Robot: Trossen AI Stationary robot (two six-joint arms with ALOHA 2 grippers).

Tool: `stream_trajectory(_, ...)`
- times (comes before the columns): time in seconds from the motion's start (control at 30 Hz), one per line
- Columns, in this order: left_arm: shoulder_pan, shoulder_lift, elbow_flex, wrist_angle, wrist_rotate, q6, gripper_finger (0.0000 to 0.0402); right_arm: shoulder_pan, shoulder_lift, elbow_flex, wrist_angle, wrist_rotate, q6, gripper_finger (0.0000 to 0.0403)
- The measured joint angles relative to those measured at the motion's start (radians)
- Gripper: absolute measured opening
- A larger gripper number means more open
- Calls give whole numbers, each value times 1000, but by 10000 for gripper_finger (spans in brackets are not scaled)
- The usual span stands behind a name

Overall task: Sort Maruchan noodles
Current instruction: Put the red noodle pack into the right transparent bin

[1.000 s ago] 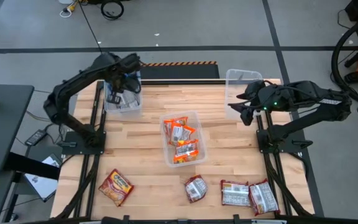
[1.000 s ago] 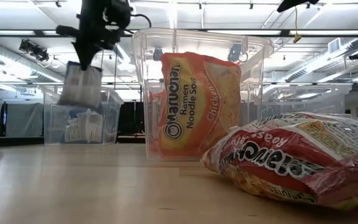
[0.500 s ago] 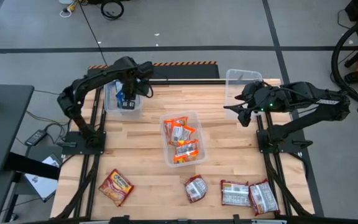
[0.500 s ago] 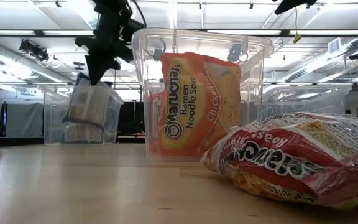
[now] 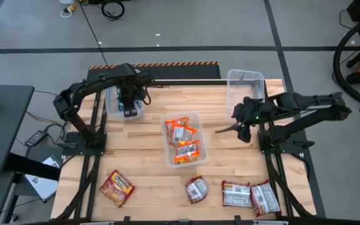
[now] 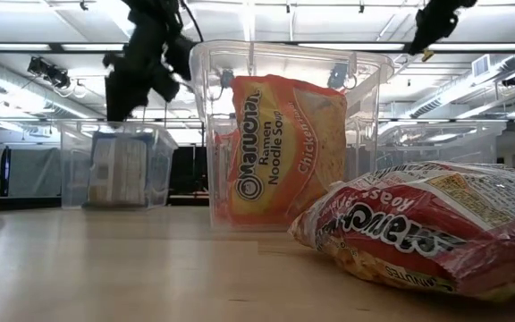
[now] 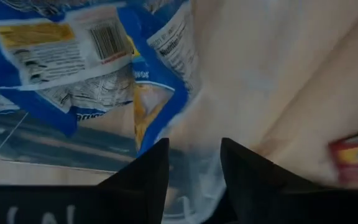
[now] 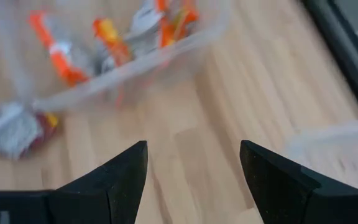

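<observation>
Dropping a blue noodle packet [image 7: 104, 56] into the upper-left bin [image 5: 112, 107], left fingers [image 7: 194, 165] parted and empty; next I'm judging right fingers [image 8: 194, 168], spread, should descend toward a red packet [image 5: 197, 189].

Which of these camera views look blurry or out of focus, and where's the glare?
Right wrist view: smeared throughout, the center bin of orange packets streaked. Left wrist view: soft near the left gripper, blue packets sharper. Low view: the left gripper blurred, the near red packet slightly soft, ceiling lights glaring on the center bin. High view: sharp, evenly lit.
</observation>
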Motion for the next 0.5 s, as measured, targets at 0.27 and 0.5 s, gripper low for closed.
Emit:
stream_trajectory(0.27, -75, -200, 53, 49, 32, -328, 149, 11, 2, -184, 123, -60, -74, 261)
stream_trajectory(0.5, -256, -395, -14, 372, 9, -540, 149, 77, 51, -270, 249, -198, -245, 261)
